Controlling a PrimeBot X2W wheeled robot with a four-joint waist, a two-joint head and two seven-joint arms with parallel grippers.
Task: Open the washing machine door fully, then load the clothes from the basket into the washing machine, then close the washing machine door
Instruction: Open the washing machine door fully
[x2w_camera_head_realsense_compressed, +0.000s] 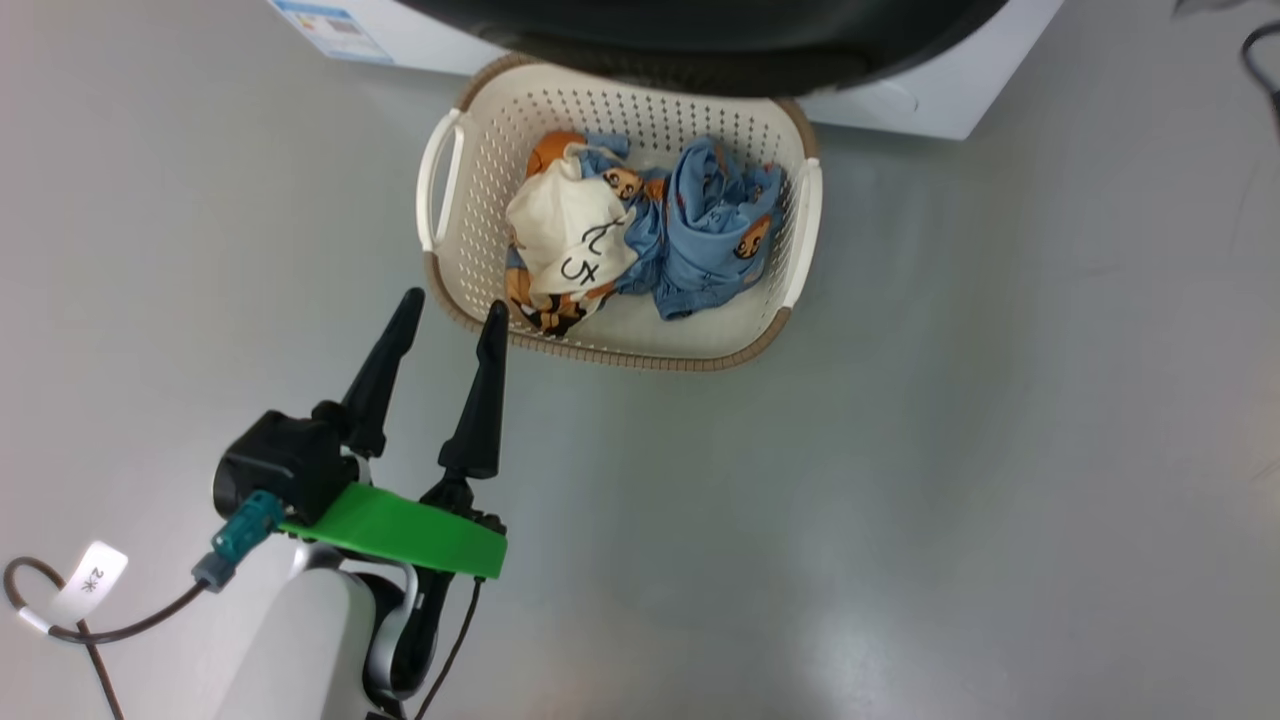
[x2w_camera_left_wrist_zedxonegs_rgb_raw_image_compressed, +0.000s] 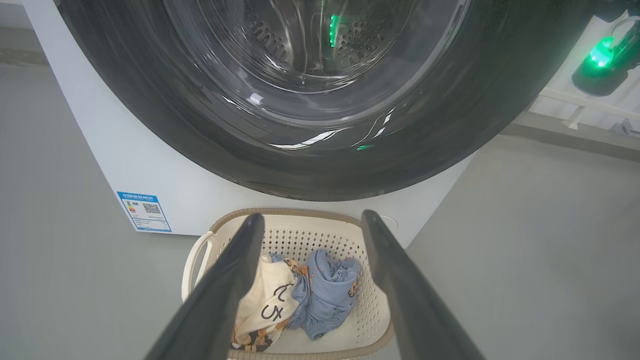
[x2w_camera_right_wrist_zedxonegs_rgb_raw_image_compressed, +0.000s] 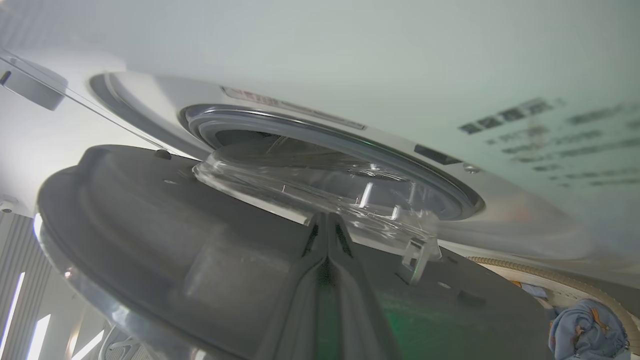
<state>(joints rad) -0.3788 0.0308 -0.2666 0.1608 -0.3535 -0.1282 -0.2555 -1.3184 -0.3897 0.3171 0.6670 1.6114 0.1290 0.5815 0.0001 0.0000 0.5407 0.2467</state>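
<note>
We have our right gripper (x2w_camera_right_wrist_zedxonegs_rgb_raw_image_compressed: 327, 218), fingers together, tucked against the inside of the part-open door (x2w_camera_right_wrist_zedxonegs_rgb_raw_image_compressed: 150, 215) to push it wide, while our left gripper (x2w_camera_head_realsense_compressed: 452, 300) hovers spread beside the basket (x2w_camera_head_realsense_compressed: 465, 190), ready for the clothes (x2w_camera_head_realsense_compressed: 690, 235) inside.

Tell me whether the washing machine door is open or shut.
Open: the door stands clear of the gasket, its glass bulge outside the opening.

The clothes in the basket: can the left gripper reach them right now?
Probably yes. The left gripper is open, its tips just by the near rim of the basket, and nothing lies over the clothes.
</note>
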